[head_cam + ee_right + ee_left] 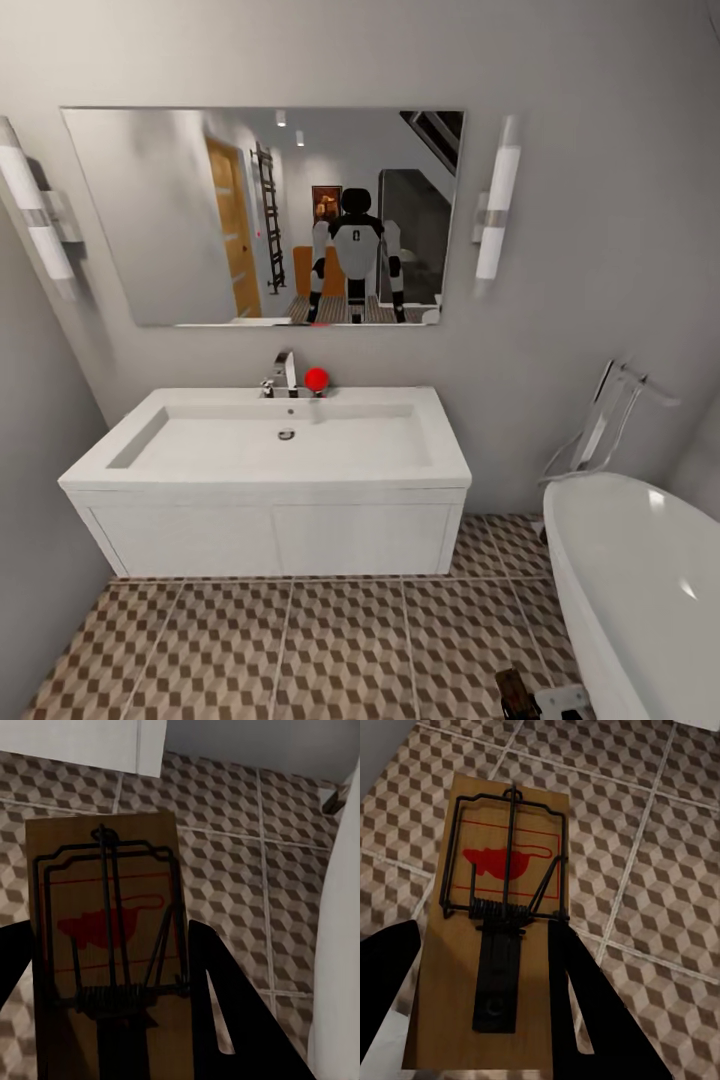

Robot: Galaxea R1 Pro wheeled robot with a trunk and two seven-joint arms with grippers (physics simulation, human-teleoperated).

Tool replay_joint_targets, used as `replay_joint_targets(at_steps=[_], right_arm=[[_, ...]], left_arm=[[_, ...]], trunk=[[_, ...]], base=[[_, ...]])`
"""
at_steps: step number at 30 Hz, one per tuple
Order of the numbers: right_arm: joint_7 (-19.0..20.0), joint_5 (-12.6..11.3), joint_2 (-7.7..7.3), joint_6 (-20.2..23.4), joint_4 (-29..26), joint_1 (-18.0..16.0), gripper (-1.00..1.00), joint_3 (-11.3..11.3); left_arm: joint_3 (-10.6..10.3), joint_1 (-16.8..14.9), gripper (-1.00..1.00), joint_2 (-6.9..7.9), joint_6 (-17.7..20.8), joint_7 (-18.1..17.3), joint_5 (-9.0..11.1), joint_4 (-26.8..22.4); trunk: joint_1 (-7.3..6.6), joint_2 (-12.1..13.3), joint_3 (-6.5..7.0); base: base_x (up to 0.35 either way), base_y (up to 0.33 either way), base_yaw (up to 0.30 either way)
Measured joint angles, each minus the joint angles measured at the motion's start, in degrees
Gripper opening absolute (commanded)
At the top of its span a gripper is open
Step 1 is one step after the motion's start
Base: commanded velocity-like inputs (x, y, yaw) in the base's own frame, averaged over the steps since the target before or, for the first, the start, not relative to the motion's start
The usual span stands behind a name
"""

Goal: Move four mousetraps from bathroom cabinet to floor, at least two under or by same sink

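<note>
the left gripper (484, 997) is closed on a mousetrap (499, 907), its dark fingers (585, 1020) pressing the long edges of the tan board near the end behind the spring coil; the trap hangs over the bathroom floor (660, 870), not touching it. the board looks light, stiff and flat, so an edge pinch like this should carry it well, though smooth wood between narrow pads may pivot if it is bumped. the wire bar and spring sit proud of the top face and are best left untouched.

in the head view the bathroom sink (270, 445) on its white vanity stands straight ahead, with patterned tiles bare below it and the bathtub (640, 580) to the right.

the right gripper (105, 1005) likewise clamps a second mousetrap (105, 937) by its side edges, held above the tiles near the tub's white wall (337, 945). a low, flat release seems wise.
</note>
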Motion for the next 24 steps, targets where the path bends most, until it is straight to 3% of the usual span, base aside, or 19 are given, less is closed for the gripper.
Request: replay_joint_targets(at_steps=[12, 17, 24], right_arm=[[-0.2, -0.1, 0.02, 0.5, 0.0, 0.0, -1.00, 0.0], [-0.5, -0.2, 1.41, 7.3, 0.0, 0.0, -1.00, 0.0], [-0.6, 0.1, 1.75, 10.1, 0.0, 0.0, -1.00, 0.1]], left_arm=[[0.1, 0.0, -1.00, 0.10, 0.1, 0.0, 0.0, 0.0], [0.1, 0.0, -1.00, 0.33, -0.2, 0.1, 0.1, 0.1], [0.2, 0.0, -1.00, 0.40, -0.4, 0.1, 0.2, 0.0]], trunk=[[0.01, 0.0, 0.00], [0.02, 0.0, 0.00], [0.02, 0.0, 0.00]], base=[[0.278, 0.000, 0.000], [0.032, 0.000, 0.000], [0.039, 0.000, 0.000]])
